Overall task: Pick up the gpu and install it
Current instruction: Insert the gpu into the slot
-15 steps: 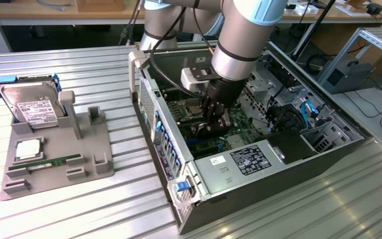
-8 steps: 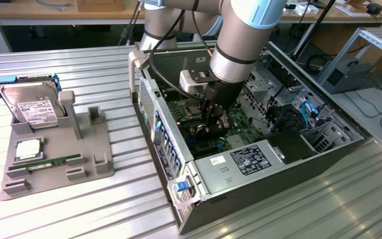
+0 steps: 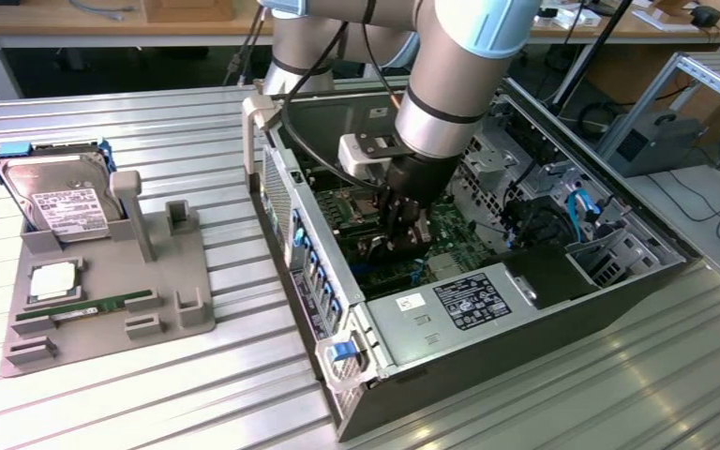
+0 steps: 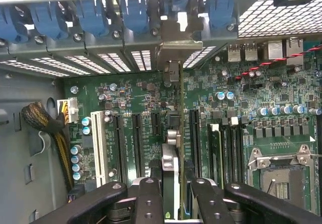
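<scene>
The gpu [image 4: 171,148], a thin flat dark card with a silver metal bracket at one end, stood edge-on between my gripper [image 4: 173,186] fingers in the wrist view, its bracket reaching toward the row of blue-latched slot covers [image 4: 105,17] at the rear wall of the case. I had the black two-fingered claw partly closed, clamped on the card's upper edge, so the card was held and not loose. It sat among the long black expansion slots [image 4: 137,143] on the green motherboard [image 4: 241,88], and its bracket looked lined up with the one open bay in that rear row. From the exterior view, the gripper [image 3: 404,239] was down inside the open black computer case [image 3: 610,281], low over the board (I could not see the card's bottom edge meeting the connector from either camera). My reading was that the pick-up was done and the installing was well along, with the card in or just above its slot; whether it was fully seated I could not tell. Out on the ribbed metal table [image 3: 147,394], the grey parts tray [image 3: 110,319] held the boxy silver hard drive [image 3: 53,202] with its white label and the narrow green memory stick [image 3: 97,306], both untouched.
</scene>
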